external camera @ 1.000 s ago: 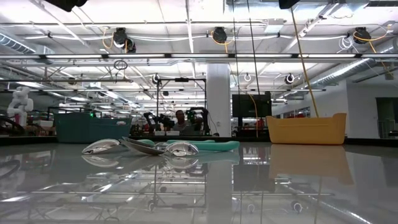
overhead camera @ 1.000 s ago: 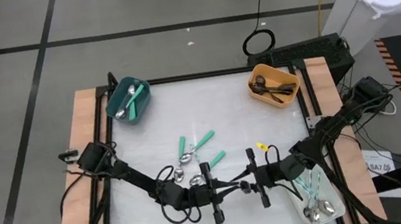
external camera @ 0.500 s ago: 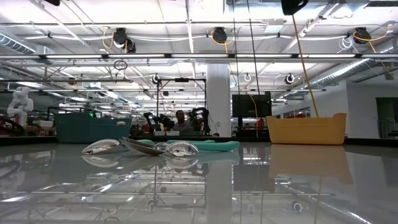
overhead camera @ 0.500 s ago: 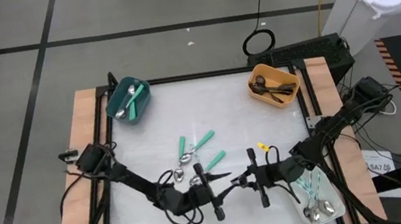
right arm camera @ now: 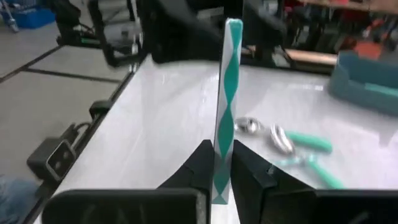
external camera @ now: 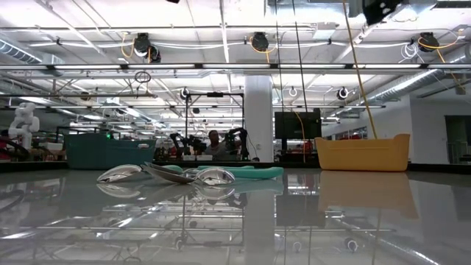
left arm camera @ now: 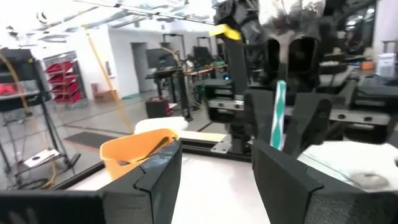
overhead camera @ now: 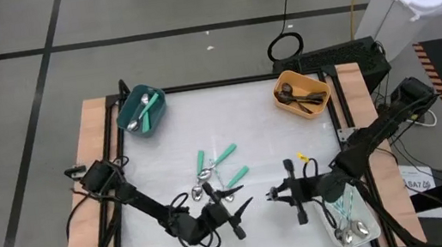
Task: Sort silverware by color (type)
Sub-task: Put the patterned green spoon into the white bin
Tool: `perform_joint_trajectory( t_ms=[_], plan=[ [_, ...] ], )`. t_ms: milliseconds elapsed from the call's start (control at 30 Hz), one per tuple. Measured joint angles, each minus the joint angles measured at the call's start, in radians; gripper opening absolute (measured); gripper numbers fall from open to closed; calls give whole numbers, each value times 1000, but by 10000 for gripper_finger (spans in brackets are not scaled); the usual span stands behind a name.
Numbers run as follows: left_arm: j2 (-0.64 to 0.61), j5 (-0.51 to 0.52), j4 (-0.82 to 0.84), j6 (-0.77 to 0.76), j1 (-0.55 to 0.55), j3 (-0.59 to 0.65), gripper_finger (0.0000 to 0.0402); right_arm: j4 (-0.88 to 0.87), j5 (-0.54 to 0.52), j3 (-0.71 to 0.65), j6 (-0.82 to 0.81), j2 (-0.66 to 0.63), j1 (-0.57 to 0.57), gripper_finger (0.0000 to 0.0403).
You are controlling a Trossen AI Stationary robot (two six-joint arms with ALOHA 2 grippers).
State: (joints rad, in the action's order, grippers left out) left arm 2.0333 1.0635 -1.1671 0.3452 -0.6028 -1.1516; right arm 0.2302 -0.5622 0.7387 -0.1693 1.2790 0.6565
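Observation:
My right gripper is near the table's front, right of centre, shut on a teal-and-white utensil handle. The handle also shows in the left wrist view. My left gripper is open and empty, facing the right gripper across a short gap; its fingers stand wide apart. Several teal-handled spoons and a silver spoon lie flat on the table just beyond the left gripper. They also show in the low view. My right gripper pinches the lower end of the teal-and-white handle between its two fingers. The fingers come about level from the table's right, and the handle stands upright across them. The utensil is lifted clear of the table.
A teal bin with utensils stands at the far left. An orange bin with dark utensils stands at the far right. A white tray with teal-handled spoons sits at the near right corner, beside the right arm.
The two grippers, tip to tip a second ago, have drawn apart. My right gripper has gone toward the table's right edge with the teal-handled utensil. My left gripper has pulled back toward the left and turned.

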Motion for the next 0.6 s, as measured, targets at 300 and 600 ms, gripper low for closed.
perform_joint_trajectory(
  t_ms=[300,600],
  plan=[
    [-6,48,54,-70,12,0,195,-284,-46,0,-268,-74,108,28],
    [-8,63,216,-240,44,0,195,-650,-11,73,-588,-86,260,28]
  ],
)
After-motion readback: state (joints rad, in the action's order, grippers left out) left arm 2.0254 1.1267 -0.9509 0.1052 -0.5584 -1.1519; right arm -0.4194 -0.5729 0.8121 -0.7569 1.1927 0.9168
